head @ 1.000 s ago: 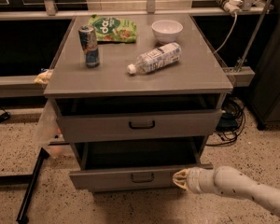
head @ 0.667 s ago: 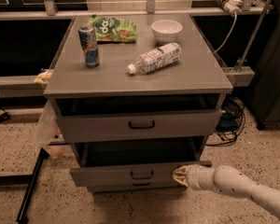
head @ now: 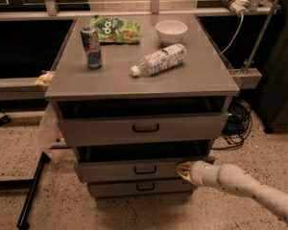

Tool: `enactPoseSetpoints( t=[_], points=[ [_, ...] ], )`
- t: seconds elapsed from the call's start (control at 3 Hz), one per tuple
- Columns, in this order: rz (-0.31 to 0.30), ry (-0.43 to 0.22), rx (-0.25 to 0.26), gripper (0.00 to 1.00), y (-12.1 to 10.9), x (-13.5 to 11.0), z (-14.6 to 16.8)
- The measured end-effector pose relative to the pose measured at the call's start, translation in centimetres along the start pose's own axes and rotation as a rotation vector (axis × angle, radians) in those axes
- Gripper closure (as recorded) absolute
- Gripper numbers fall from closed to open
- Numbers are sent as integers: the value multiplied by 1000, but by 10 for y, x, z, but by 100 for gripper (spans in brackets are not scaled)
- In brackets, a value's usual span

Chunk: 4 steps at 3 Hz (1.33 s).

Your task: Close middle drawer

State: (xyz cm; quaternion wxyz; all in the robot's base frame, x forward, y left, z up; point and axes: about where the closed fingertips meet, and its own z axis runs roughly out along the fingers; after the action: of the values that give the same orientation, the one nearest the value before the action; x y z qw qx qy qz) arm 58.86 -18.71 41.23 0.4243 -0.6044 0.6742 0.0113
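The grey cabinet has three drawers. The middle drawer is a shallow grey front with a small dark pull handle. It stands out a little from the cabinet, with a dark gap above it. My gripper comes in from the lower right on a white arm. Its yellowish tip rests against the right part of the middle drawer's front. The top drawer also stands slightly out. The bottom drawer sits further back below.
On the cabinet top are a drink can, a green snack bag, a white bowl and a plastic bottle lying on its side. Cables hang right of the cabinet. A black bar leans at the lower left.
The middle drawer has slid inward toward the cabinet. My gripper has moved forward with it, staying against the drawer's front.
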Motion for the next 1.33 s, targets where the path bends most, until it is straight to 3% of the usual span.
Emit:
enactPoseSetpoints(
  t=[0.33, 0.67, 1.0, 1.33],
  points=[
    [-4, 2, 23, 100, -33, -1, 24],
    [-4, 2, 22, 100, -32, -1, 23],
    [29, -13, -52, 100, -16, -9, 3],
    [93, -29, -173, 100, 16, -25, -44]
  ],
)
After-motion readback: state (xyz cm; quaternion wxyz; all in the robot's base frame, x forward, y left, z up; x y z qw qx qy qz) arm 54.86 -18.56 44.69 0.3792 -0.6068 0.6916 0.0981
